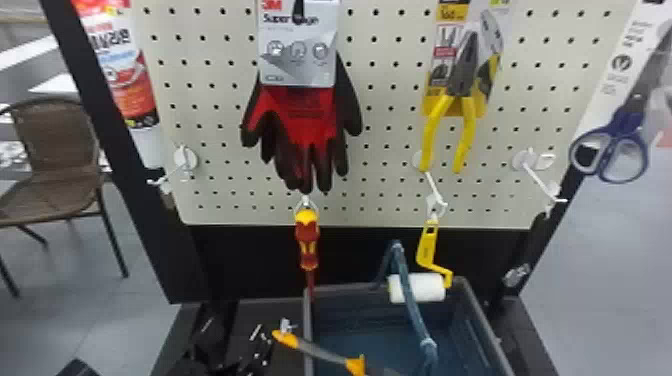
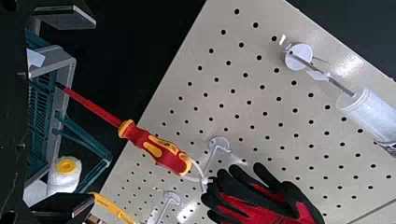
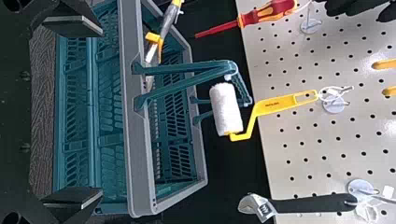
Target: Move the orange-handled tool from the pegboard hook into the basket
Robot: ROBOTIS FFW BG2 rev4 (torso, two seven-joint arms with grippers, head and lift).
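The orange-handled tool point(image 1: 325, 353) lies slanted over the left wall of the basket point(image 1: 486, 325), its butt end sticking out beyond the rim. In the right wrist view the same tool point(image 3: 161, 32) reaches with its pale end inside the basket point(image 3: 140, 186), behind the handle's base. Dark parts of the left gripper point(image 1: 220, 345) show left of the basket; in its wrist view the left gripper point(image 2: 74, 112) stands open with nothing between its fingers. The right gripper point(image 3: 79, 114) is open and empty, facing the basket's side.
A red-yellow screwdriver point(image 1: 307, 245) hangs just behind the basket's left rear corner. A yellow paint roller point(image 1: 427, 250) hangs beside the raised basket handle point(image 1: 412, 300). Gloves point(image 1: 305, 120) and pliers point(image 1: 462, 95) hang higher. A wrench point(image 3: 308, 204) hangs at the right.
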